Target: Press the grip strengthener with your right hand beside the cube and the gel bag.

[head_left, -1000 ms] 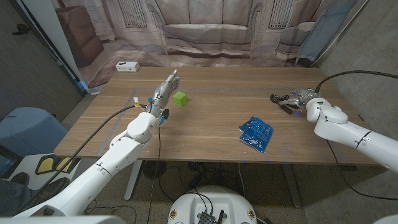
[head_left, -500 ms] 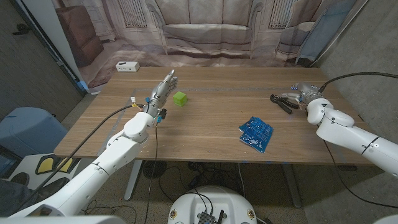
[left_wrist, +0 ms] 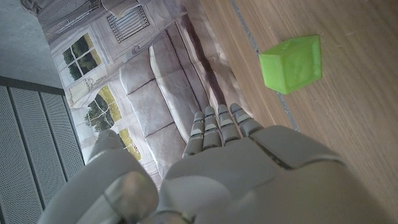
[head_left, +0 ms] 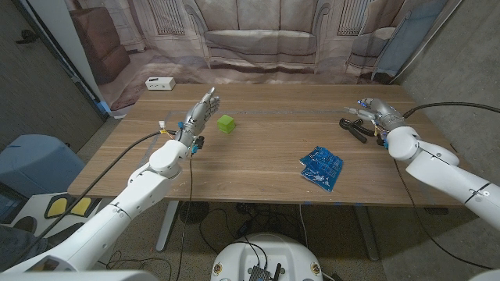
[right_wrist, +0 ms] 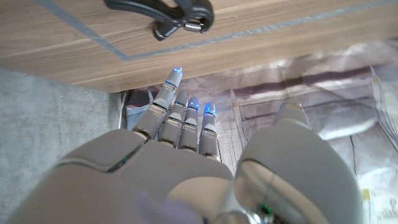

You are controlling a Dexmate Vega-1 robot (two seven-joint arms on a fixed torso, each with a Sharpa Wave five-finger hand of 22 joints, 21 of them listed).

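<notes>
wooden table (head_left: 258, 156) | sofa-print backdrop (head_left: 258, 39) behind | right hand (head_left: 373, 111) empty, fingers extended beside grip strengthener (head_left: 353, 127)

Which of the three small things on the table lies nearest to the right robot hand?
The black grip strengthener, lying just beside the right robot hand. The blue gel bag lies closer to the table's front edge, and the green cube sits by the left robot hand.

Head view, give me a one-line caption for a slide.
Right hand open beside the black grip strengthener, left hand near the green cube, blue gel bag between them.
</notes>
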